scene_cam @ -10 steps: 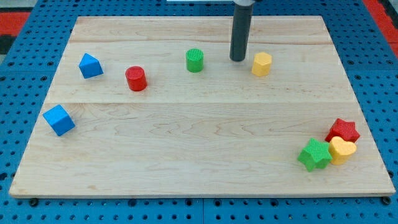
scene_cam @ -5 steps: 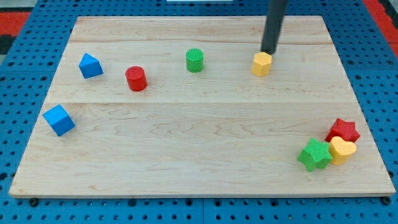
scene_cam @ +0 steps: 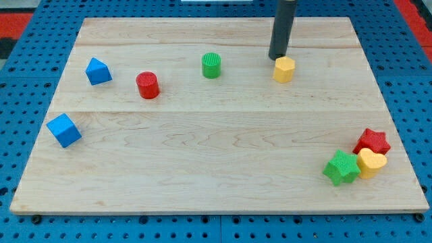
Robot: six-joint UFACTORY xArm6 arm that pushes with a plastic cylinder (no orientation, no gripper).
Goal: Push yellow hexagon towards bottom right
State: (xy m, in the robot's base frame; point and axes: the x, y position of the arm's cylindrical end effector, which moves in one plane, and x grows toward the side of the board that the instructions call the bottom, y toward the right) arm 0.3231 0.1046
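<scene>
Yellow hexagon [scene_cam: 284, 69] sits near board's [scene_cam: 202, 169] top edge, my tip [scene_cam: 277, 58] just above-left.

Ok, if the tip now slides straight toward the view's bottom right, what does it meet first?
My tip sits just up-left of the yellow hexagon, seemingly touching or nearly so. It would meet that block first. Beyond it the board looks free until the red star, yellow heart and green star.

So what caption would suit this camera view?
My tip sits just above-left of the yellow hexagon, ready to push it toward the bottom right.
</scene>
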